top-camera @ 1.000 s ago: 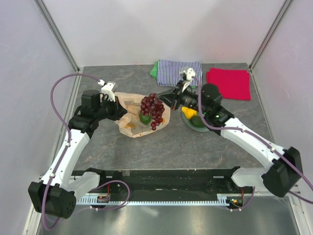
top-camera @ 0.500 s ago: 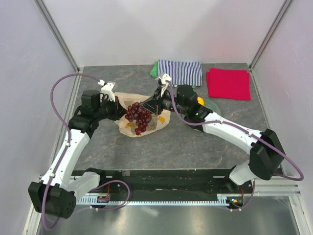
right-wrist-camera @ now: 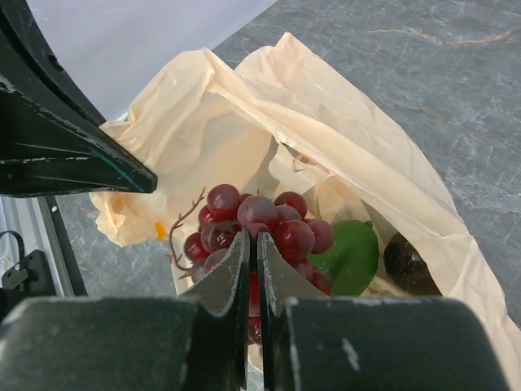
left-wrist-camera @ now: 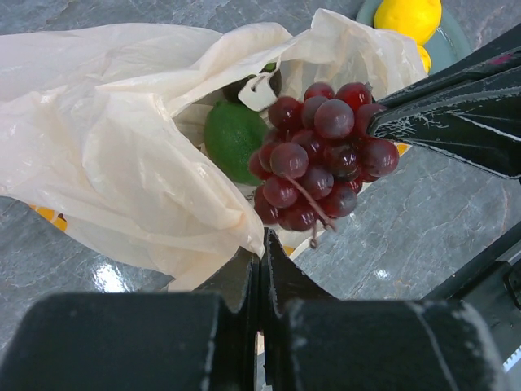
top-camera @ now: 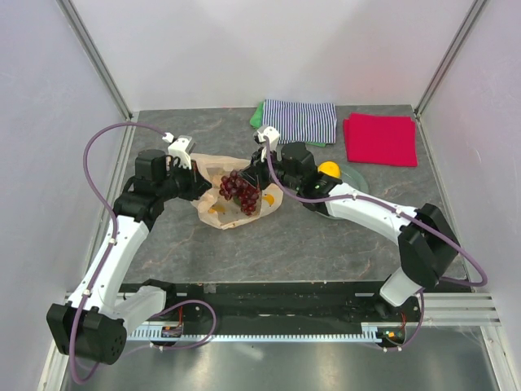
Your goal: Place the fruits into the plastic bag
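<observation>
The cream plastic bag (top-camera: pixel 232 195) lies open mid-table. My left gripper (left-wrist-camera: pixel 262 244) is shut on the bag's left edge (left-wrist-camera: pixel 163 187) and holds the mouth up. My right gripper (right-wrist-camera: pixel 251 244) is shut on the dark purple grape bunch (right-wrist-camera: pixel 252 224) and holds it at the bag's mouth (top-camera: pixel 242 191). A green lime (left-wrist-camera: pixel 232 134) and a dark avocado (right-wrist-camera: pixel 411 262) lie inside the bag. A yellow lemon (top-camera: pixel 329 170) sits on the grey-green plate (top-camera: pixel 350 181), also in the left wrist view (left-wrist-camera: pixel 411 16).
A striped folded cloth (top-camera: pixel 301 119) and a red folded cloth (top-camera: pixel 380 138) lie at the back of the table. Grey walls stand on both sides.
My right gripper carried the grape bunch from above the bag's right edge leftward, then settled it at the bag's mouth. The right arm swung left, still reaching over the plate. The left arm stayed put.
</observation>
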Available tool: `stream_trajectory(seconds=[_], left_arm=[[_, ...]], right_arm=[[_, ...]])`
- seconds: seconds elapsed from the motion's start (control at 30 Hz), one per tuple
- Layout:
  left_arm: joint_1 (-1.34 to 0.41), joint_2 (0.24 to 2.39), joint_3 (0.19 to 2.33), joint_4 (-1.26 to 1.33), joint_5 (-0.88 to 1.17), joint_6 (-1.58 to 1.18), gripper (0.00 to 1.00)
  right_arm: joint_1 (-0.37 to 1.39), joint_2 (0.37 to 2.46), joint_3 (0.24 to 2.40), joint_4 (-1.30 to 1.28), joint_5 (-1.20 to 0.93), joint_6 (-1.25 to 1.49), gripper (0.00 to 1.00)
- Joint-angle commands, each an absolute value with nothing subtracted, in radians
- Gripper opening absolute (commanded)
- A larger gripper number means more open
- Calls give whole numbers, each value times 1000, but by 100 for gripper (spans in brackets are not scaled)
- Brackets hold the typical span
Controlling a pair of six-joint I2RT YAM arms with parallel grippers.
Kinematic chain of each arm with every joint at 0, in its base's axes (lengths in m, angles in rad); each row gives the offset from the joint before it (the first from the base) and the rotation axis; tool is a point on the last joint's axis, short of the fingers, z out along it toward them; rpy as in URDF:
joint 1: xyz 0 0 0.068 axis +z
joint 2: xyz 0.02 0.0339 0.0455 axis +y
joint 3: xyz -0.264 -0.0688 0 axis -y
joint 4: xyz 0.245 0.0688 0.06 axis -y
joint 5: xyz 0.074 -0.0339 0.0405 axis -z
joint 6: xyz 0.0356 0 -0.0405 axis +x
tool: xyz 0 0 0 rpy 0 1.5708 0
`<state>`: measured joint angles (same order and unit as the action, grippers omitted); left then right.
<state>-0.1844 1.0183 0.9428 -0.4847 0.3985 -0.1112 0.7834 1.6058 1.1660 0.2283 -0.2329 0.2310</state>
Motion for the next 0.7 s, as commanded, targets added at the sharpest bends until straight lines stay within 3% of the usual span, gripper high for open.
stream_trajectory(seconds=[0.0,0.37,0.67], left_arm=[[-179,999,948,-474,417,-104,1],[-179,994,946,-474,410,-103,2],[-179,1002,946,-474,416,-104,2]], right_arm=[[802,1650,1242,273,-227,228,0],[850,1888,1437,347,-176,392,0],[850,1945,1402,511,-135,557,0]])
